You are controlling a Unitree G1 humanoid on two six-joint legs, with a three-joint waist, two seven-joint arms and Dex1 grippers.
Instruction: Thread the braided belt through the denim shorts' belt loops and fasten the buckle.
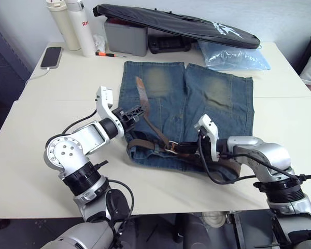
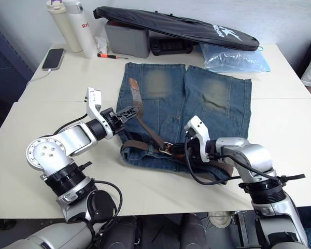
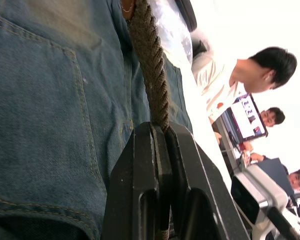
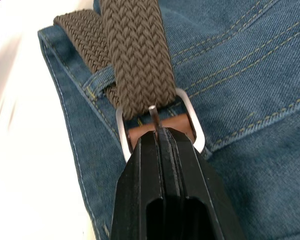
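Observation:
The denim shorts (image 1: 207, 98) lie flat on the white table, waistband toward me. The braided belt (image 1: 143, 101) runs from its tan tip on the left leg down to the waistband, where it passes under a belt loop (image 4: 96, 82) and through the buckle (image 4: 190, 112). My left gripper (image 1: 139, 111) is shut on the strap's free length, which it pinches edge-on (image 3: 157, 130). At the middle of the waistband my right gripper (image 4: 160, 134) is shut on the buckle's metal prong, over the brown leather.
At the table's far edge sit a long black bag (image 1: 176, 23), a grey box (image 1: 125, 36), two white bottles (image 1: 75, 23), a phone (image 1: 51, 57) and a blue plastic bag (image 1: 233, 58). People (image 3: 260, 70) sit beyond the table.

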